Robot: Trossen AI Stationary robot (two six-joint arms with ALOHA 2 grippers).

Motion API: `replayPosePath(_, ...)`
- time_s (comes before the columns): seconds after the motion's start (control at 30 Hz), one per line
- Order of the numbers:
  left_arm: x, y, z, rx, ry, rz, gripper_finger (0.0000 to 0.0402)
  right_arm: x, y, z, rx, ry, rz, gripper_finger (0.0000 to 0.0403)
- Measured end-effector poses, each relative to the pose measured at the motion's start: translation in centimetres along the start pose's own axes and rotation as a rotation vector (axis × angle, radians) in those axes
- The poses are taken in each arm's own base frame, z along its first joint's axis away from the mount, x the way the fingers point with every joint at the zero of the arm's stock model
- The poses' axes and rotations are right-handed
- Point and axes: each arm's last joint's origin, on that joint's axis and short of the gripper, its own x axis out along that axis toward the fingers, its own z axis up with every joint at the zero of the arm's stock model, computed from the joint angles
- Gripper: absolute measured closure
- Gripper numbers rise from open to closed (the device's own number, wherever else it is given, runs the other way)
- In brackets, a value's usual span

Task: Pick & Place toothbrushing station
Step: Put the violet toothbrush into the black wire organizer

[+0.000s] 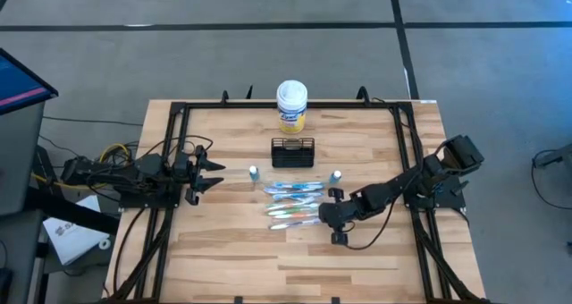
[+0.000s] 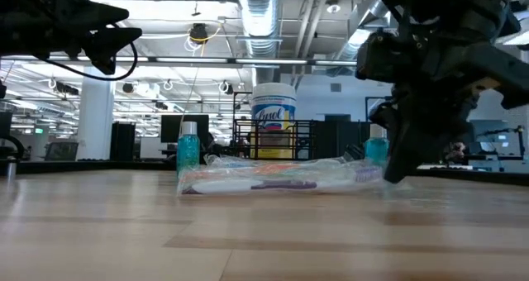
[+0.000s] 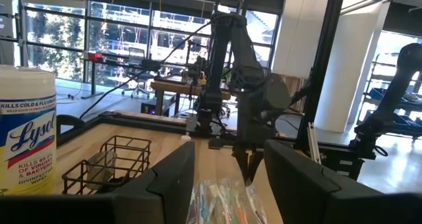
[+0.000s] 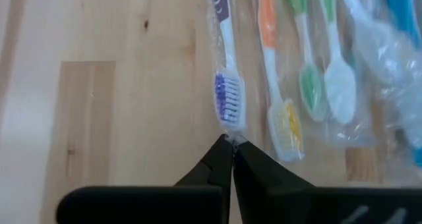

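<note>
The toothbrushing station, a low black wire-mesh caddy (image 1: 293, 152) (image 3: 105, 163), stands on its base mid-table, in front of a yellow canister (image 1: 292, 105). Several toothbrushes in clear wrappers (image 1: 293, 204) (image 2: 281, 178) lie flat, side by side, on the near side of the caddy. The one nearest the front edge is a purple-bristled toothbrush (image 4: 229, 99). My right gripper (image 1: 332, 218) (image 4: 231, 142) is at the right end of this row, slanting down and shut at that brush's wrapper. My left gripper (image 1: 214, 174) (image 3: 227, 184) hovers open at the table's left, pointing level toward the brushes. My right gripper has its two fingertips closed together on the clear wrapper's end (image 4: 232, 137), just beyond the purple bristle head. The fingers slant down from the table's right side, along the brush's length. Brush and wrapper lie flat on the table.
Two small blue bottles (image 1: 254, 173) (image 1: 336, 175) stand upright at either end of the toothbrush row, the right one close to my right gripper. A black frame (image 1: 179, 107) runs round the table's edges. Bare wood lies toward the near edge.
</note>
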Motion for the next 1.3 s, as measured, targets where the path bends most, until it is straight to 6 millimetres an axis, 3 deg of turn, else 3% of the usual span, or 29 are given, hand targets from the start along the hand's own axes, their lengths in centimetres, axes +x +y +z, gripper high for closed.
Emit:
replayPosePath(0.33,0.0,-0.1,0.2,-0.157,-0.014,-0.020,0.0224,-2.3,0.9,3.6,-0.113,0.031,-0.041,0.0402)
replayPosePath(0.9,1.0,-1.2,0.9,-0.300,-0.060,-0.223,0.0224,-7.7,1.7,9.0,-0.280,0.041,-0.145,0.0403)
replayPosePath(1.1,3.2,-2.9,1.5,-0.311,-0.016,-0.295,0.0224,-8.7,1.9,9.9,-0.313,0.020,-0.146,0.0403)
replayPosePath(1.3,7.5,-5.0,1.9,-0.303,0.102,-0.284,0.0224,-9.4,1.9,10.5,-0.328,0.011,-0.168,0.0403)
